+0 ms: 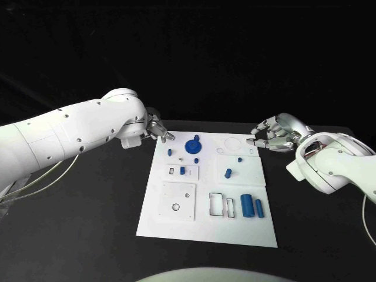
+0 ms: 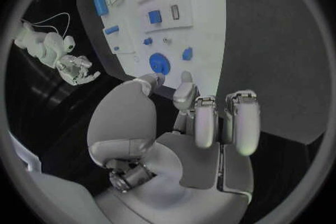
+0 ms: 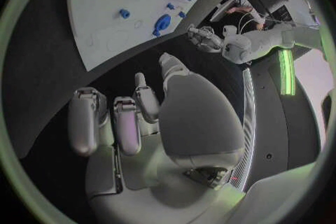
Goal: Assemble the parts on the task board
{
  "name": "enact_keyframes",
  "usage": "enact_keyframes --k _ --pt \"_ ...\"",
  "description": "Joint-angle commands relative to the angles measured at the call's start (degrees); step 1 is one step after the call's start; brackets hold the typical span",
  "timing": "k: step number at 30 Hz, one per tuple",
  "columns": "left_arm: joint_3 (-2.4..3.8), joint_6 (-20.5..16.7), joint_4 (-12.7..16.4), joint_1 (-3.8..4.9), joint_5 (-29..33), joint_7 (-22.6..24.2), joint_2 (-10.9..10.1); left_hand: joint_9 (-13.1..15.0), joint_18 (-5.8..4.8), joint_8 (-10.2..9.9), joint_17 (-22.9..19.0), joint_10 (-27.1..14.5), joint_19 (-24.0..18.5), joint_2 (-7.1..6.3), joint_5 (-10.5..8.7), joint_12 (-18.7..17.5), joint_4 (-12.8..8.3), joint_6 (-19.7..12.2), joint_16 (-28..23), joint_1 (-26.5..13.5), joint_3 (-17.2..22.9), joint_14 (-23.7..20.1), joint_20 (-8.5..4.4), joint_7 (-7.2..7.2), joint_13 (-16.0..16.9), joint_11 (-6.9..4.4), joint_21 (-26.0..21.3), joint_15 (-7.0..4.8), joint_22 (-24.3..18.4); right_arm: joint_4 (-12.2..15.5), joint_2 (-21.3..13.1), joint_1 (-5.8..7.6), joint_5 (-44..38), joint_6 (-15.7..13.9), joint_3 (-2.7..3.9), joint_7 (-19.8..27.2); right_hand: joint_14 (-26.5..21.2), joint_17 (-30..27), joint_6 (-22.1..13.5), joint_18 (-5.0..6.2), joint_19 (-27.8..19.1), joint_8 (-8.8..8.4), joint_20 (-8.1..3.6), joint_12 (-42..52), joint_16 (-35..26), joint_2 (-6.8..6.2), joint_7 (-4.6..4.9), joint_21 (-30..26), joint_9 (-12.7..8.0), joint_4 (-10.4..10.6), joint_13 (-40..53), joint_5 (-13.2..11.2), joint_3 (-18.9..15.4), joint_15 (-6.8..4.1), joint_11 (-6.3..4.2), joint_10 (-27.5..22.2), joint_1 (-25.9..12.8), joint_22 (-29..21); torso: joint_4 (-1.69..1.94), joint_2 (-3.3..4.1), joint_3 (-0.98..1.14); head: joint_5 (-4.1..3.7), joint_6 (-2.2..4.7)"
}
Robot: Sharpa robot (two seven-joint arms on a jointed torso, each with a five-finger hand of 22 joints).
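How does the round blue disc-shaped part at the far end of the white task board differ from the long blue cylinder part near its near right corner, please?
The round blue disc-shaped part is flat and wide; the long blue cylinder part is slim and elongated. The disc sits at the board's far end, between both hands; the cylinder lies at the near end, farther from them. Both are blue, rest on the white task board, and are untouched.

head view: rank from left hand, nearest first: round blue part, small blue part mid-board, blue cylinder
From the left hand:
1. Round blue part, board's far end, beside the hand.
2. Small blue part, mid-board, toward the right side.
3. Blue cylinder, near end, right side.
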Motion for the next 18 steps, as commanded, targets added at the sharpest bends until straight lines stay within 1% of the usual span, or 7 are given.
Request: enact_keyframes --k 1,5,9,14,18 --pt "-0.29 2.8 -1.4 -0.18 -1.5 1.2 0.9 -0.1 -0.86 -0.2 15.1 -0.4 3.8 0.32 -0.35 -0.2 -0.1 0.0 0.2 0.4 -0.4 6.1 0.35 0.36 -0.1 0.19 -0.2 0.48 12.9 0.0 0.1 -0.04 -0.8 0.3 0.0 0.1 4.4 8.5 0.3 0.7 -0.4 0.33 -0.12 -0.5 -0.3 -0.12 -0.28 -0.2 0.1 0.0 -0.2 -0.1 0.4 -0.52 0.05 -0.4 -0.5 7.0 0.01 -0.01 0.06 0.02 -0.09" --pt "-0.57 3.1 -2.9 -0.58 -1.5 1.5 1.8 -0.2 -0.86 -0.3 15.1 -0.5 3.8 0.41 -0.55 -0.2 -0.1 0.0 0.2 0.5 -0.4 6.1 0.38 0.39 -0.1 0.21 -0.2 0.5 12.9 0.0 0.2 -0.04 -0.5 0.1 0.0 0.2 4.4 8.5 0.2 0.72 -0.4 0.3 -0.13 -0.6 -0.3 -0.16 -0.27 -0.3 0.1 0.1 -0.4 -0.1 0.4 -0.52 0.06 -0.6 -0.6 6.9 0.11 -0.05 0.03 0.04 -0.2" --pt "-0.69 3.0 -4.5 -0.92 -1.3 1.9 2.6 -0.5 -0.86 -0.4 15.1 -0.6 3.8 0.42 -1.0 -0.3 -0.1 0.0 0.2 0.6 -0.7 6.1 0.45 0.46 -0.2 0.28 -0.2 0.56 12.9 -0.1 0.3 -0.05 -0.2 0.0 0.0 0.3 4.4 8.3 0.0 0.76 -0.5 0.23 -0.13 -0.9 -0.4 -0.24 -0.24 -0.5 0.0 0.1 -0.7 -0.2 0.4 -0.52 0.08 -0.8 -0.7 6.8 0.05 -0.08 0.05 0.22 -0.28" --pt "-0.76 2.8 -5.6 -1.23 -0.4 2.6 3.4 -0.8 -0.87 -0.7 15.1 -0.7 3.8 0.51 -1.19 -0.3 -0.1 -0.3 0.2 0.6 -0.8 6.1 0.51 0.56 -0.1 0.36 -0.2 0.62 12.9 -0.2 0.4 -0.05 0.0 -0.1 0.0 0.3 4.4 8.4 0.0 0.76 -0.5 0.22 -0.13 -1.0 -0.4 -0.24 -0.24 -0.5 0.0 0.1 -0.8 -0.2 0.4 -0.52 0.08 -0.9 -0.8 6.8 0.05 -0.1 0.06 0.16 -0.44" --pt "-0.89 2.9 -6.2 -1.51 0.2 3.1 3.9 -1.5 -0.87 -1.4 15.1 -0.9 3.9 0.61 -1.67 -0.5 -0.1 -0.7 0.2 0.7 -1.1 6.1 0.64 0.77 -0.4 0.53 -0.2 0.77 12.9 -0.2 0.5 -0.05 0.0 -0.1 0.0 0.3 4.4 8.4 0.0 0.76 -0.5 0.22 -0.13 -1.0 -0.4 -0.24 -0.24 -0.5 0.0 0.1 -0.8 -0.2 0.4 -0.52 0.08 -0.9 -0.8 6.8 0.0 -0.1 0.08 0.15 -0.49"
